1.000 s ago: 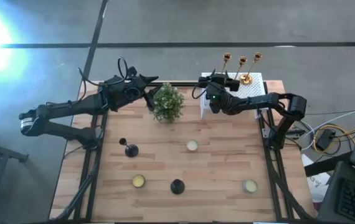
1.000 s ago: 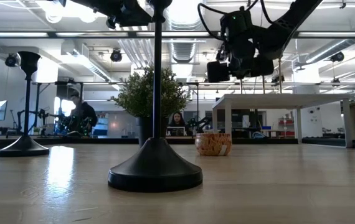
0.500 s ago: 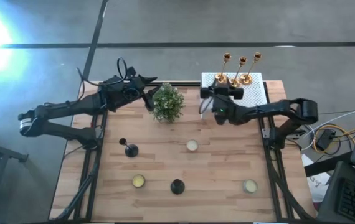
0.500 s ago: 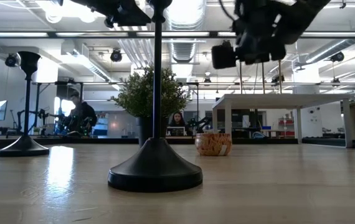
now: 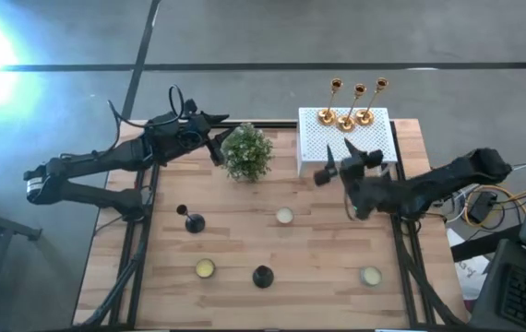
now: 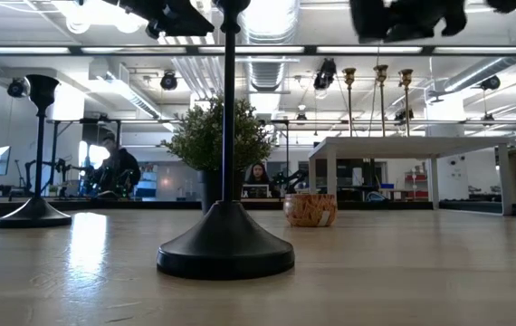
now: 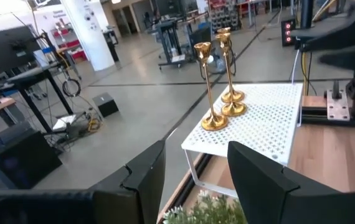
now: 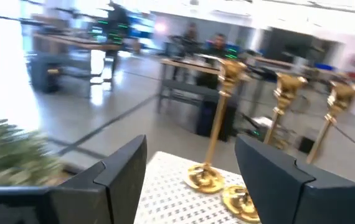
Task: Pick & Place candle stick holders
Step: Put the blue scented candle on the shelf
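Observation:
Three slim gold candle stick holders (image 5: pixel 346 115) stand by their round bases on the far part of the white perforated box (image 5: pixel 378 143). They also show in the left wrist view (image 7: pixel 213 93) and the right wrist view (image 8: pixel 218 124). Two black holders stand on the table, one at the left (image 5: pixel 192 221) and one near the front edge (image 5: pixel 262 276). My right gripper (image 5: pixel 351 159) hangs open and empty above the box's near left part and faces the gold holders. My left gripper (image 5: pixel 224 136) waits open and empty beside the plant.
A bushy green potted plant (image 5: pixel 247 152) stands left of the box. Three small round bowls sit on the wooden table: one at the middle (image 5: pixel 284 216), one near front left (image 5: pixel 205 268), one near front right (image 5: pixel 370 275). People sit in the room behind.
My right gripper has drawn back from the far part of the white box, going toward the table's near right and rising. The three gold holders stand on the box as before.

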`<move>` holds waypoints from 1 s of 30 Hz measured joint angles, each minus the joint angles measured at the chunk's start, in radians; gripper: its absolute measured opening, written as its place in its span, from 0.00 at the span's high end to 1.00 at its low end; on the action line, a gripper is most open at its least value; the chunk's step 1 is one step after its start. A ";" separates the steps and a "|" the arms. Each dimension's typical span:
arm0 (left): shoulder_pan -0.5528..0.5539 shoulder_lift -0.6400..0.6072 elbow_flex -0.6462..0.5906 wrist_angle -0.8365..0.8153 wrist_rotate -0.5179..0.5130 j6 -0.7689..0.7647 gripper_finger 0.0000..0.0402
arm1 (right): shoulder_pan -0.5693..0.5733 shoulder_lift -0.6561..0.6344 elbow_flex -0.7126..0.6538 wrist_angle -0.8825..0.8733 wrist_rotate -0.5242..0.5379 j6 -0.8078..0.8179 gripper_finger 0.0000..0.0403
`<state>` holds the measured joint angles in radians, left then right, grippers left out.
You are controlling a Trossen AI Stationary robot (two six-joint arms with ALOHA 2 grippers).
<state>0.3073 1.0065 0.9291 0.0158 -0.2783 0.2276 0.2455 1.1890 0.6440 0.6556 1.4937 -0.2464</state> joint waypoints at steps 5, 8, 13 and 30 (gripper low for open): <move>0.000 -0.001 0.000 -0.017 0.000 -0.002 0.55 | 0.172 -0.060 -0.006 0.000 -0.005 -0.153 0.42; -0.001 -0.001 0.000 -0.018 0.000 -0.002 0.55 | 0.270 -0.087 0.016 -0.002 0.004 -0.248 0.43; -0.001 -0.001 0.000 -0.018 0.000 -0.002 0.56 | 0.418 -0.138 0.109 0.000 0.053 -0.378 0.44; 0.000 0.000 0.000 -0.018 0.000 0.000 0.55 | 0.864 -0.187 0.484 -0.152 0.076 -0.491 0.45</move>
<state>0.3069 1.0061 0.9291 -0.0017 -0.2783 0.2279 1.1100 1.0020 1.1277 0.5034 1.5698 -0.7369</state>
